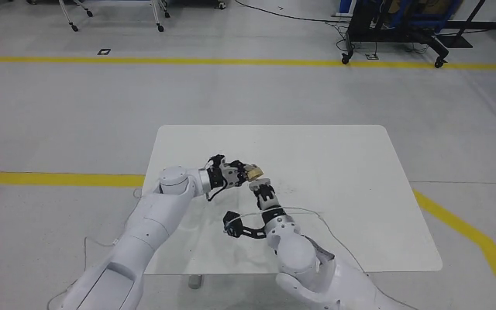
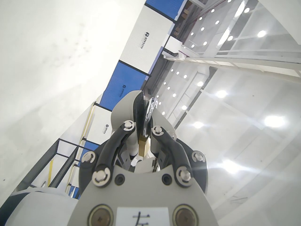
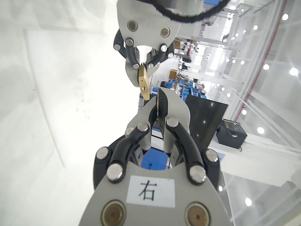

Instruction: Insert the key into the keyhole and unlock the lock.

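A small brass padlock [image 1: 254,172] is held over the white table [image 1: 349,163], near its middle. My left gripper [image 1: 237,172] is shut on it from the left. In the left wrist view the brass body [image 2: 142,145] and a silver metal part [image 2: 150,109] sit between the closed fingers. In the right wrist view the padlock [image 3: 143,81] shows a narrow face with a small dark keyhole. My right gripper [image 3: 158,105] has its fingers drawn together, and their tips sit just below the lock's lower end. I cannot make out the key between them.
The table's bare surface spreads to the right and far side of the grippers. A thin cable [image 1: 310,211] trails from the right arm across the table. Yellow floor lines [image 1: 232,60] and wheeled frames [image 1: 387,35] lie far beyond the table.
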Controlling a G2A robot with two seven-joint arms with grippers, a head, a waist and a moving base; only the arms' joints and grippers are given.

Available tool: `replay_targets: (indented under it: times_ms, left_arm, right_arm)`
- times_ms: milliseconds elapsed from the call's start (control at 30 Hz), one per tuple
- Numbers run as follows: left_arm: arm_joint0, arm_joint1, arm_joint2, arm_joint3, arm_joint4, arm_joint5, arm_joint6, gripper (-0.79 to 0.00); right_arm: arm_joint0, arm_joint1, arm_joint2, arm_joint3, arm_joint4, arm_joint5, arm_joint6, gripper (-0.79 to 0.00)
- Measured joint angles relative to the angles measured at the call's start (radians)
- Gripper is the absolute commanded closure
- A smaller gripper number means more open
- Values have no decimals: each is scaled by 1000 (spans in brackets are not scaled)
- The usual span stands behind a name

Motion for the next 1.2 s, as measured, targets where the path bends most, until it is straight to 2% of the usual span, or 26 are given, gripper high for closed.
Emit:
replay_targets:
  times_ms: [133, 200, 300, 600, 700, 833, 1200]
  left_arm:
    - [49, 17, -46, -103, -6, -25, 12, 0]
    - [72, 25, -61, -152, 10, -50, 31, 0]
    - [109, 32, -85, -212, 14, -112, 52, 0]
    - [116, 32, -85, -218, 18, -112, 62, 0]
    - [128, 33, -81, -239, 51, -96, 106, 0]
    - [138, 36, -88, -259, 58, -85, 111, 0]
    - [145, 39, -88, -274, 96, -78, 111, 0]
  right_arm:
    - [-56, 22, 14, 17, -159, 123, -96, 0]
    - [-72, 28, 27, 10, -175, 144, -136, 0]
    - [-72, 28, 29, 8, -172, 145, -135, 0]
    - [-74, 28, 33, 12, -177, 151, -145, 0]
    - [-83, 30, 45, 23, -227, 169, -164, 0]
    - [-106, 34, 63, 26, -280, 181, -186, 0]
    - [-124, 30, 82, 27, -380, 119, -214, 0]
